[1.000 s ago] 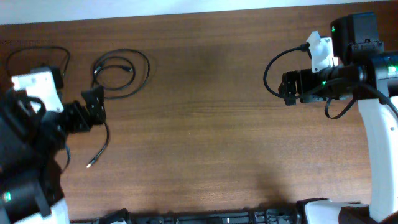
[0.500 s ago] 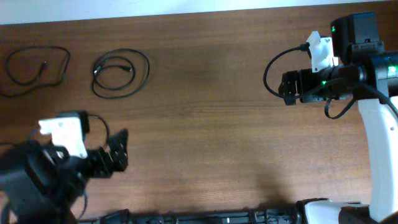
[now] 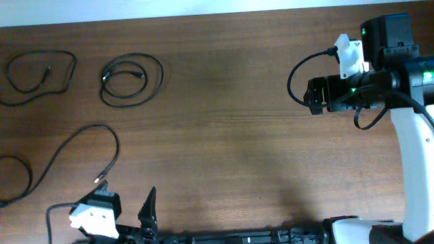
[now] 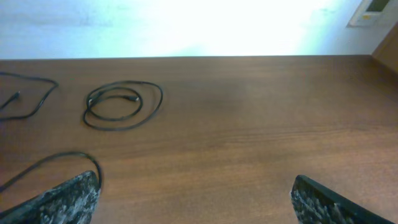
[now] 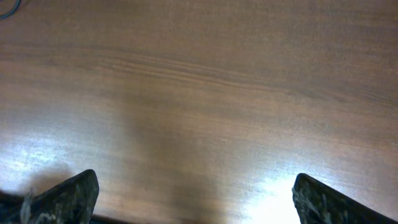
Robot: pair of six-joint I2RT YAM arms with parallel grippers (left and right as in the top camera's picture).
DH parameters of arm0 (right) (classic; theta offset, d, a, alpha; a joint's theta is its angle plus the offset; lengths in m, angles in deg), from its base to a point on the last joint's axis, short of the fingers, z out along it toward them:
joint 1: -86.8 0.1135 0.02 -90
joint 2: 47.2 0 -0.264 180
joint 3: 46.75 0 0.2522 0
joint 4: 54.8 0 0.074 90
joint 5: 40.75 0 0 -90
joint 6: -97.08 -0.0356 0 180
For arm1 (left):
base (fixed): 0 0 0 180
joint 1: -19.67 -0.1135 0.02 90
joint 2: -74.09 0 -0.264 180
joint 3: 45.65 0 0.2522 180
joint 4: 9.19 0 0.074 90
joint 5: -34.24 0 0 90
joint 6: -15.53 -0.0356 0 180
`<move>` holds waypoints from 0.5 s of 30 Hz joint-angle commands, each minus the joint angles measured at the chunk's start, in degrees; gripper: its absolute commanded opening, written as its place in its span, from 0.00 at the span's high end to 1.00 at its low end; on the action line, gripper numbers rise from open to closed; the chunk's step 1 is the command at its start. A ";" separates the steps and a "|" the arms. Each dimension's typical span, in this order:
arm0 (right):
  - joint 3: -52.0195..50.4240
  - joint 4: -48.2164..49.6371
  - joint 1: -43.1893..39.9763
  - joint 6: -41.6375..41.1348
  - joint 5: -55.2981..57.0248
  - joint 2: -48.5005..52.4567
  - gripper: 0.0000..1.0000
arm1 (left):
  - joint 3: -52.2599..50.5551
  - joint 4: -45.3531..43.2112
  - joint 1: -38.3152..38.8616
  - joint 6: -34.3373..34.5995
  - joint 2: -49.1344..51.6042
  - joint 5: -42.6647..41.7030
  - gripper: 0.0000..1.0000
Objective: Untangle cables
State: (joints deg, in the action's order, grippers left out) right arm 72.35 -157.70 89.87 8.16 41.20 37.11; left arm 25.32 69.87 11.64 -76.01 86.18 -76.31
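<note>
Three black cables lie apart on the left of the wooden table. A coiled cable point(image 3: 132, 80) sits at the back left and shows in the left wrist view point(image 4: 122, 104). A looped cable point(image 3: 39, 74) lies at the far left edge, also in the left wrist view point(image 4: 28, 99). A long loose cable point(image 3: 74, 146) with a metallic tip curves at the front left, also in the left wrist view point(image 4: 50, 163). My left gripper point(image 3: 148, 217) is open and empty at the table's front edge. My right gripper point(image 3: 313, 96) is open and empty over bare wood at the right.
The right arm's own thick black wire point(image 3: 295, 71) loops beside its wrist. The right arm's white base point(image 3: 413, 156) stands at the right edge. A black rail point(image 3: 224, 237) runs along the front edge. A pale wall lies beyond the table's far edge point(image 4: 186, 57).
My left arm has pulled back from the middle left to the front edge, open and empty. The long cable it was over now lies uncovered. The right arm has not moved.
</note>
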 commanded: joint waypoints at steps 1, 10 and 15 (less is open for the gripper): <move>0.74 0.02 -0.11 -0.33 -0.33 -0.46 0.01 | -3.06 -0.11 0.79 -0.68 -4.33 0.20 0.01; 0.74 0.00 -0.11 -0.33 -0.33 -0.46 0.01 | -8.70 -1.62 0.76 -0.68 -11.76 0.11 0.01; 0.74 0.02 -0.11 -0.33 -0.33 -0.46 0.01 | -8.72 -5.20 0.76 -0.72 -11.76 0.00 0.01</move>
State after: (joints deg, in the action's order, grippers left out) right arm 72.35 -157.70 89.89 8.16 41.20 37.11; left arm 16.93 66.25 12.17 -76.01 75.04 -76.34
